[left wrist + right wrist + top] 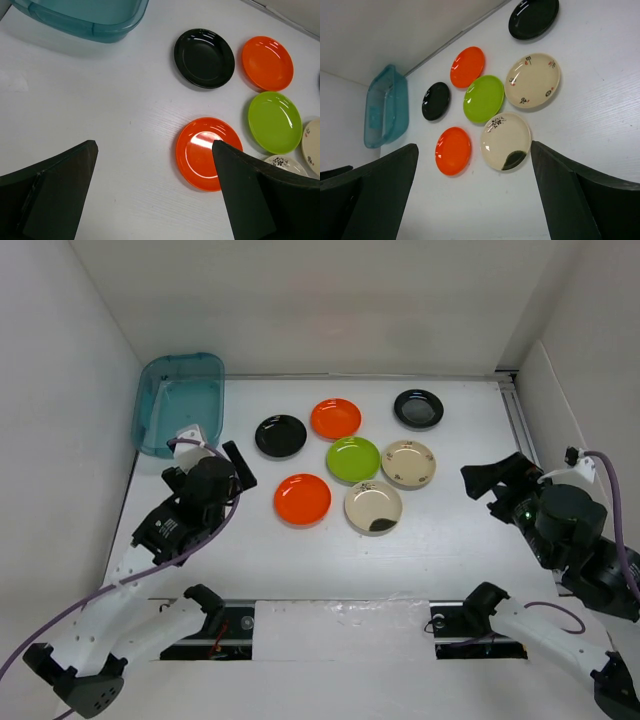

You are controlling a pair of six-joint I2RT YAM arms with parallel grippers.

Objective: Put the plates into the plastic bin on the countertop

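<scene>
1. Top view: seven small, round, shallow plates lie flat in a loose cluster at the centre of the frame, all outside the plastic bin (150, 425).
   - They rest on the matte white countertop (450, 545).
   - Back row: left black plate (281, 435), far orange plate (336, 418) and right black plate (418, 409). Both black ones are glossy.
   - Nearer: lime green plate (353, 459), marked cream plate (409, 463), near orange plate (302, 499) and dark-patched cream plate (373, 507).
   - The bin is translucent teal-blue and rectangular with rounded corners. It stands at the upper left by the wall.
2. Left wrist view: the left gripper (154, 145) is spread wide and grasps nothing. Its black wedge-shaped fingers sit in the bottom corners. The near orange plate is partly hidden behind the right-hand finger, and the bin's rim shows at the top left.
3. Right wrist view: the right gripper (474, 146) is likewise released and empty. All seven plates show above and between its fingers, with the bin at the left.
</scene>
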